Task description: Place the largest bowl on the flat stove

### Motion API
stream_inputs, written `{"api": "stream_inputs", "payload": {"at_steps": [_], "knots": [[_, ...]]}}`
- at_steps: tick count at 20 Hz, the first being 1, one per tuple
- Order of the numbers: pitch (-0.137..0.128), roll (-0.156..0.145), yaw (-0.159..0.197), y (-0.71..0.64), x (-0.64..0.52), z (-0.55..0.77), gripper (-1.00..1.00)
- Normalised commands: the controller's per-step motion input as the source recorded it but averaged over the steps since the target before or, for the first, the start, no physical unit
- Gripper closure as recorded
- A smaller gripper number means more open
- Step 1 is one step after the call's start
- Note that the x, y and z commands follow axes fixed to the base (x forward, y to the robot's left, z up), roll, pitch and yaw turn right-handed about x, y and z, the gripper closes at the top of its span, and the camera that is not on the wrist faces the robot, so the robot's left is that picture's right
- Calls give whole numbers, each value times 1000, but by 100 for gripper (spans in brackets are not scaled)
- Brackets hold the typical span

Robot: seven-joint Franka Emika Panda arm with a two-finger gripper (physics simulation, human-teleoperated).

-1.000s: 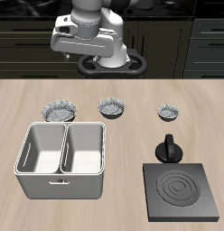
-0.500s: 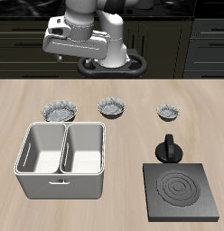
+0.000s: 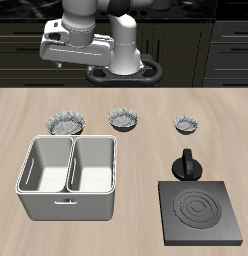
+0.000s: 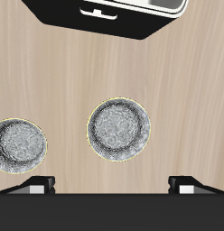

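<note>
The largest bowl, grey-white with a ruffled rim, sits on the table just behind the grey bin. It also shows in the wrist view. The flat stove, dark grey with ring marks, lies at the table's front edge, with its black knob behind it. My gripper hangs high above the back of the table, well above the bowls. In the wrist view the gripper is open and empty, with its fingertips wide apart.
A middle-sized ruffled bowl and a smaller one sit in the same row as the largest bowl. The grey two-compartment bin stands between the largest bowl and the table's front edge.
The arm has swung sideways, carrying the gripper further toward the largest bowl's side. The bowls and stove have not moved.
</note>
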Motion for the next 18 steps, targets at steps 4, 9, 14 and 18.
{"api": "stream_inputs", "payload": {"at_steps": [4,9,14,18], "knots": [[33,34,-6,-65,143,-73,-100],[7,69,10,18,135,-27,-100],[28,58,47,-78,157,-66,-100],[23,4,-26,-205,123,-62,-100]]}}
